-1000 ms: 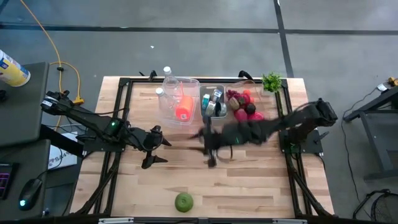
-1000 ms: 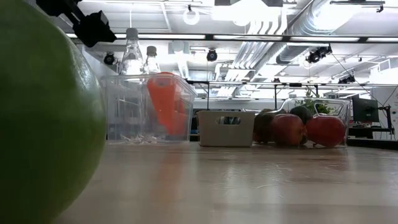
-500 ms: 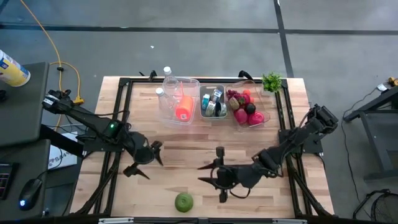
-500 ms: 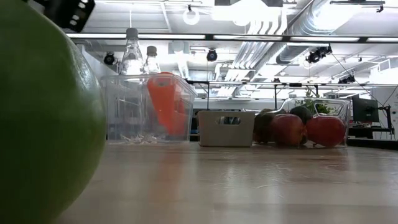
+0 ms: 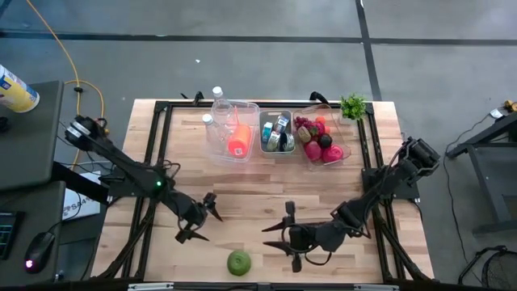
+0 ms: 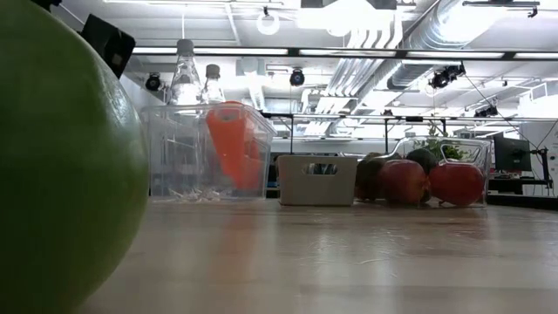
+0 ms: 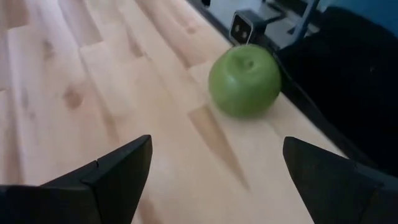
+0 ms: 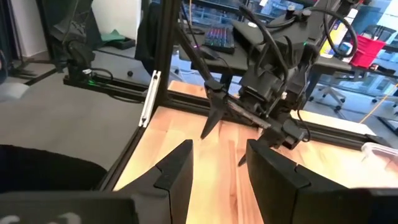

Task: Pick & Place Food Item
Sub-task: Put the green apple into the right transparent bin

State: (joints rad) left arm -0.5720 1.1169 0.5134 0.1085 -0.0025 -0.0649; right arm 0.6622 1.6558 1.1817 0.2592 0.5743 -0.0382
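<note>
A green apple (image 5: 239, 261) rests on the wooden table close to its near edge; it fills the left of the low view (image 6: 61, 174). My left gripper (image 5: 203, 225) hovers to the apple's left and a little farther back, open wide, with the apple (image 7: 244, 81) ahead of its fingers and nothing between them. My right gripper (image 5: 271, 238) hangs to the apple's right, pointing toward the table's left edge. Its fingers (image 8: 180, 165) stand a little apart with nothing between them, so it is open.
At the far edge stand three bins: a clear one (image 5: 230, 129) with bottles and an orange item, a grey one (image 5: 277, 133) with cans, and a clear one (image 5: 321, 139) with red fruit. A green sprig (image 5: 353, 105) lies beside them. Bare wood lies between bins and grippers.
My right gripper has swung from the table's middle toward the near edge, sinking a little, and now hangs right of the apple. My left gripper has gone down and toward the near edge, closer to the apple, rolling as it went. The apple has stayed put.
</note>
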